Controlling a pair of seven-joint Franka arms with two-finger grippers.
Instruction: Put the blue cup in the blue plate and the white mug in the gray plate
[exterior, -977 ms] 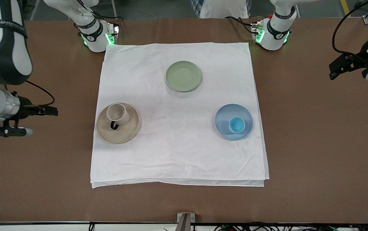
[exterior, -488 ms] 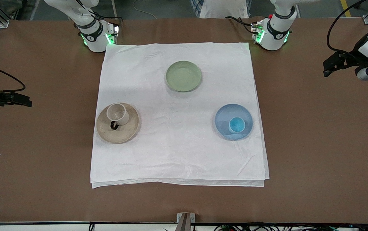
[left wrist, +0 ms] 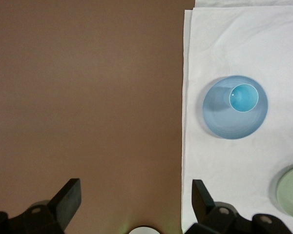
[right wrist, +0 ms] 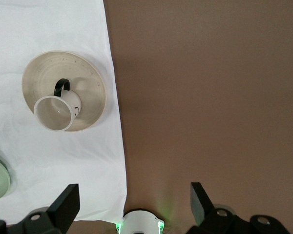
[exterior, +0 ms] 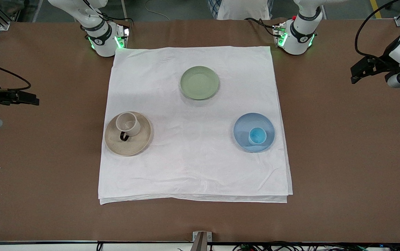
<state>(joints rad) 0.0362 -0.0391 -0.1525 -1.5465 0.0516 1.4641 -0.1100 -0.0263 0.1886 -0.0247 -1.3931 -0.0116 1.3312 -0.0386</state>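
Blue cup (exterior: 257, 135) in blue plate (exterior: 245, 123), white mug (exterior: 127, 123) on gray plate (exterior: 140, 141); both grippers' fingers apart

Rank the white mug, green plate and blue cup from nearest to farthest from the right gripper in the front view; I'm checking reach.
From the right gripper, open over bare table:
1. White mug, on the gray plate.
2. Green plate, mid-cloth.
3. Blue cup, toward the left arm's end.

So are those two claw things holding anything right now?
Left tool: open, holding nothing, over bare table.
Right tool: open, holding nothing, over bare table.
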